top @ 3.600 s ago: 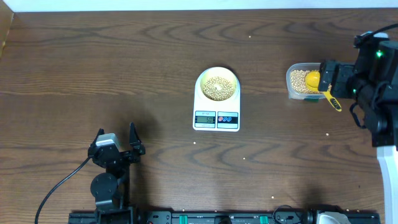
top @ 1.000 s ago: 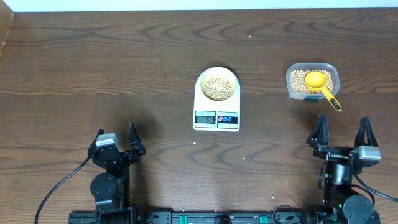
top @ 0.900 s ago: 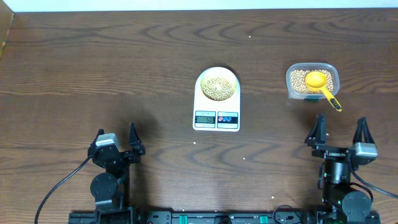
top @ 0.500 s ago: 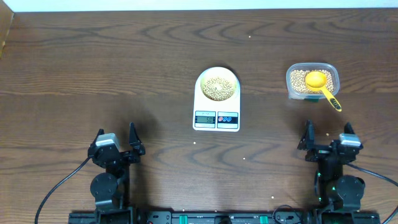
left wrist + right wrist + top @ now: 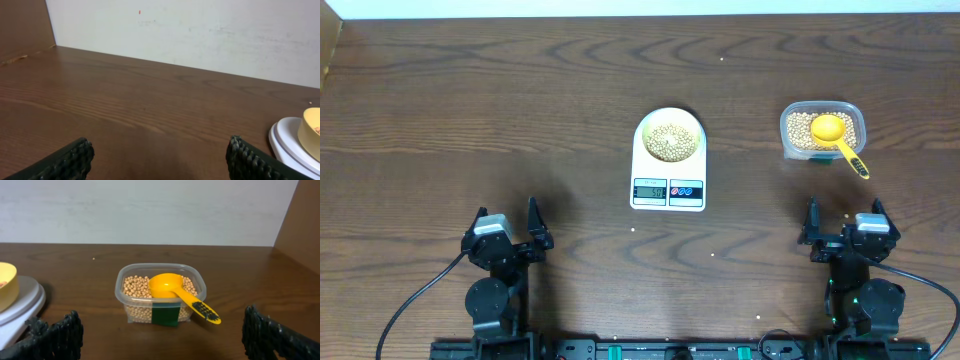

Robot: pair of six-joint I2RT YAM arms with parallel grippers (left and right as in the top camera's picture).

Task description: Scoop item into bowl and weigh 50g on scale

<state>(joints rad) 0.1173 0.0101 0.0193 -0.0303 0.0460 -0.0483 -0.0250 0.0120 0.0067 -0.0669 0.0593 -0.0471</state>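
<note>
Sitting on the scale (image 5: pixel 668 185) at desk (image 5: pixel 520 100) ctr, bowl (image 5: pixel 670 137) of beans (image 5: pixel 670 143) is seen at 1 o'clock of left claw (image 5: pixel 506 215), 11 of right claw (image 5: pixel 843 215); both held wide apart, empty. Scoop (image 5: pixel 835 135) nearer R arm.

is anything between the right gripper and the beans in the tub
Nothing visible blocks it. Only bare table lies between the open right gripper and the clear tub; inside, the yellow scoop rests on the beans, its handle sticking out over the rim.
</note>
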